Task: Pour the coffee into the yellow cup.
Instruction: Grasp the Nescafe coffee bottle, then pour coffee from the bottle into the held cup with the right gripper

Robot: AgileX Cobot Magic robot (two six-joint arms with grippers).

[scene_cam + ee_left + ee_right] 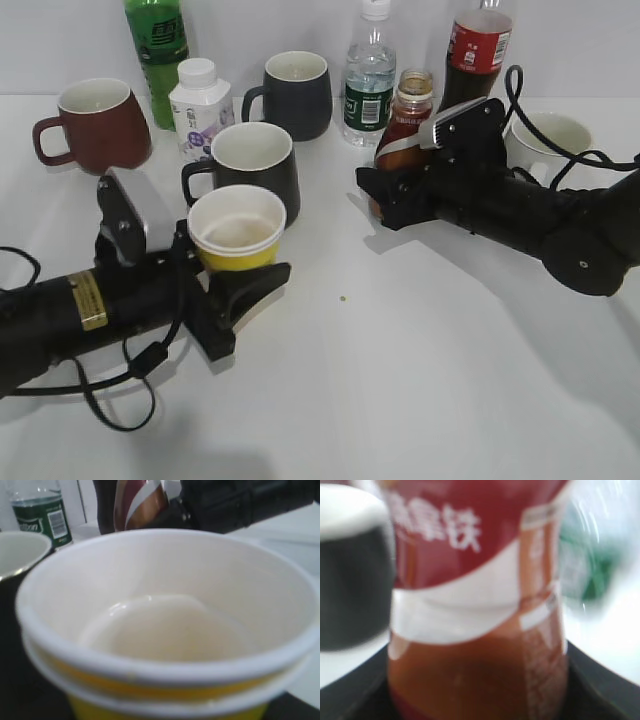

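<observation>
The yellow cup, with a white rim and a pale inside, is held in my left gripper at the front left, its jaws shut on the cup's sides. The cup fills the left wrist view. The coffee bottle, with brown liquid, a red-white label and no cap showing, stands about upright at the back right. My right gripper is shut round its lower body. The bottle fills the right wrist view, with dark jaws either side of it.
Behind the cup stand two black mugs, a dark red mug, a green bottle and a small white bottle. A water bottle, a cola bottle and a white mug surround the coffee.
</observation>
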